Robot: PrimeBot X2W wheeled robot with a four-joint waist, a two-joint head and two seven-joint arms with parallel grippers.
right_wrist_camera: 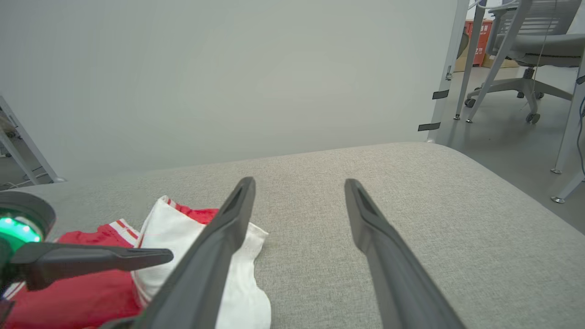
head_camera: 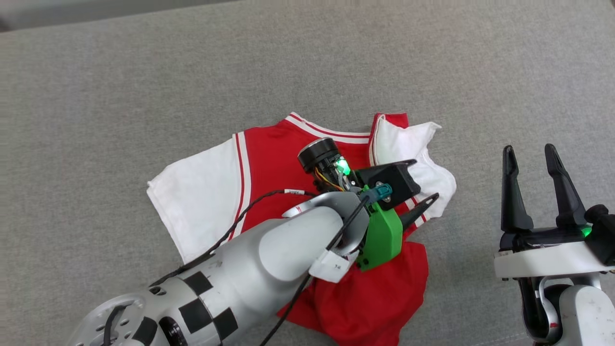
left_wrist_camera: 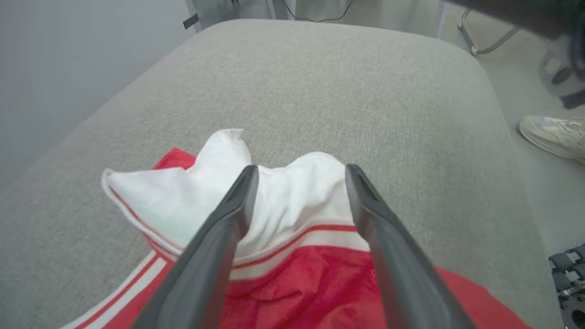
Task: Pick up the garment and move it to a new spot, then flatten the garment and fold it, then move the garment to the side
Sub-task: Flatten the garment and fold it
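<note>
**Fig. Left pincer (head_camera: 424, 179) poised over the garment (head_camera: 269, 158).** The garment lies on the grey cushion (head_camera: 144, 72) with its collar toward the far edge. One white sleeve is spread flat. The crumpled sleeve (left_wrist_camera: 292, 196), on the garment's side nearer my right arm, is heaped into a soft ridge. The red lower body (head_camera: 375, 298) is rumpled beside my left forearm.

My left pincer is spread, its fingers straddling the striped trim of the crumpled sleeve, and it pinches nothing. I cannot tell whether the tips touch the cloth. My right pincer (head_camera: 528, 148) is also spread and holds nothing. It stands well apart from the garment, beyond the crumpled sleeve.

**Hazards, as I judge them:**

- **Partial grip:** The ridge has several layers, so closing here may catch the top layer alone. The sleeve would then rise while the body drags and bunches further.
- **Closing too low:** The tips could nip the grey cushion along with the cloth — the lift would then stall or tug.
- **Slipping cloth:** The jersey cloth looks smooth, so a shallow pinch may slip free partway through the move.
- **Unsupported side:** With my right pincer this far from the garment, a lift by one sleeve would leave the rest hanging and twisting. That would make flattening harder.
- **Cable snag:** The black cable (head_camera: 250, 204) along my left arm runs low over the garment and could snag a fold.
</note>
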